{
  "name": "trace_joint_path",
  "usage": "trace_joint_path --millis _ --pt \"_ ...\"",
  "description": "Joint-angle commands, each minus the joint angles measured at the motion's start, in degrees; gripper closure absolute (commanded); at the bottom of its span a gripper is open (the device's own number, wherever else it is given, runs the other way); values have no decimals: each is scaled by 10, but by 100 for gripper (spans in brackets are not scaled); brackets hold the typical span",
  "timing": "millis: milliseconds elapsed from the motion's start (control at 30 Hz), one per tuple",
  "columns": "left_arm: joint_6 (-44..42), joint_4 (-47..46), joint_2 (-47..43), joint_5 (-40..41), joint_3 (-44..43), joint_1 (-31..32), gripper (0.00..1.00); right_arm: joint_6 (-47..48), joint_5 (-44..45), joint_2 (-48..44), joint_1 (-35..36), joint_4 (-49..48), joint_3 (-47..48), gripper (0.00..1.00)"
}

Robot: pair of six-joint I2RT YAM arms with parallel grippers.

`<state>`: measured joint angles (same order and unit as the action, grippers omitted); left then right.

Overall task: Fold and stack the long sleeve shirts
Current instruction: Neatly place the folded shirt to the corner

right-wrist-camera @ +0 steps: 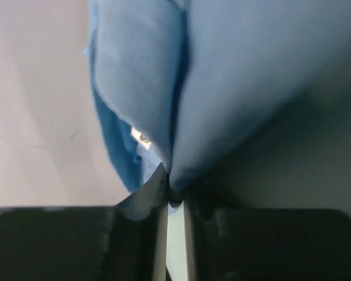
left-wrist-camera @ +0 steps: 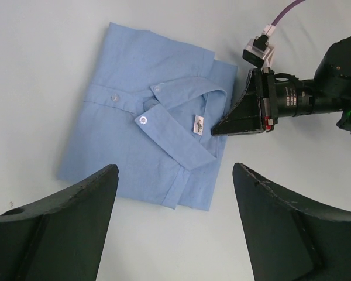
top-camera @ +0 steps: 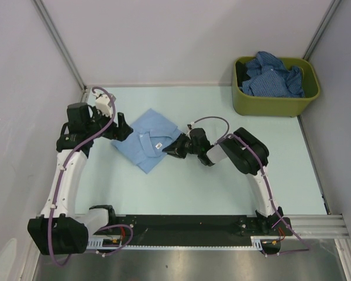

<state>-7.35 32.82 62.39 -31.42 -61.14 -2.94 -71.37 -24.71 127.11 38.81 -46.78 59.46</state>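
The light blue shirt [top-camera: 147,140] lies folded and flat on the counter [top-camera: 222,187], left of centre, collar up, its corners set on the diagonal as seen from above. Bare counter runs between its near corner and the black rail at my bases, and a wider stretch opens on the right, all the way to the olive-green bin [top-camera: 275,105] in the far right corner. In that bin the darker blue shirts [top-camera: 275,76] are heaped up to the rim. On the left there is little room: the counter's edge and the wall stand close, and my left arm fills most of that strip. It arches up from its base along the wall and bends inward at the wrist. My left fingers [left-wrist-camera: 64,222] are spread wide and hold nothing; they hang well above the shirt's left corner, and do not touch it. My right arm rises from its base, folds at the elbow over the right half of the counter and reaches low to the left. My right fingers [left-wrist-camera: 245,117] are pressed nearly together on the shirt's right edge just beside the collar, with a fold of blue cloth pinched between them.
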Motion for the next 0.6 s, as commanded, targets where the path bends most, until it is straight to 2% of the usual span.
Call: trace_joint_path --millis 0,33,133,167,233,267,300,333,367,400,433,467,533,567 --pt "11 -18 4 3 -11 -7 16 89 15 -13 -24 127 8 96" --pt "11 -18 5 2 -11 -7 16 111 -2 -33 -29 152 10 100" --pt "9 -19 8 -1 -8 -8 16 206 -65 -71 -58 243 14 100" --pt "7 -20 9 -3 -6 -7 16 271 -91 -76 -63 324 27 100" --pt "4 -21 14 -7 -4 -7 16 340 -157 -84 -87 422 57 100" --pt "2 -21 17 -12 -3 -8 16 367 -177 -95 -95 504 61 100" --pt "1 -21 19 -14 -2 -7 16 444 -198 -102 -114 548 66 100" --pt "0 -22 20 -17 -2 -8 16 487 -204 -106 -120 599 95 100" --pt "-2 -22 26 -20 -2 -7 16 551 -207 -94 -127 735 116 100" --pt "-3 -23 29 -28 -2 -7 16 656 -209 -87 -142 794 140 100" --pt "-3 -25 32 -30 -1 -7 16 711 -204 -79 -150 851 158 100" --pt "-4 -26 36 -35 -3 -8 17 762 -195 -68 -156 955 192 100" --pt "-6 -28 41 -45 -4 -7 17 885 -166 -53 -180 1028 206 100" --pt "-7 -28 43 -47 -6 -8 17 916 -156 -51 -186 1085 214 100"
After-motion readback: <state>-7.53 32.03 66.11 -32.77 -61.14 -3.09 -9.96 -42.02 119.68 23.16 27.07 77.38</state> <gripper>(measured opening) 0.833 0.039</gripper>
